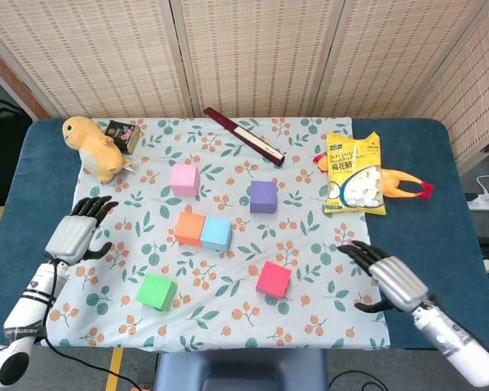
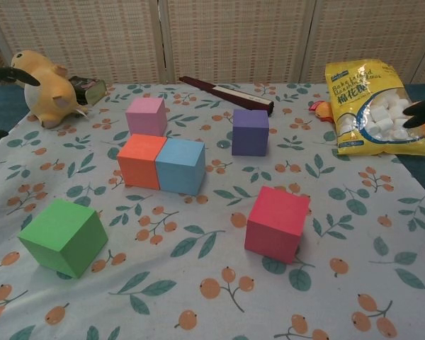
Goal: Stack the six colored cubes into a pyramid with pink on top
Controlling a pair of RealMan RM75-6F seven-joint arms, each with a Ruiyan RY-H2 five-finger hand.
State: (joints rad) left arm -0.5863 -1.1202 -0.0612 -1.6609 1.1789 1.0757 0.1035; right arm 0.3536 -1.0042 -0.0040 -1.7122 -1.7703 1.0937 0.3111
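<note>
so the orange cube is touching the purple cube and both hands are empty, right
Not quite. In the head view the orange cube touches the blue cube; the purple cube stands apart. The left hand and right hand are indeed empty.

plush toy far-left | marshmallow bag right | rubber chicken beside bag | dark stick back

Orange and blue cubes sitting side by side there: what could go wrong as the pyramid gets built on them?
The orange foam cube and light blue foam cube form only two of the base; a third may nudge them apart. The right robot hand, open, might knock the magenta foam cube away while reaching. The floral cloth looks flat, but stacked cubes could tilt.
</note>
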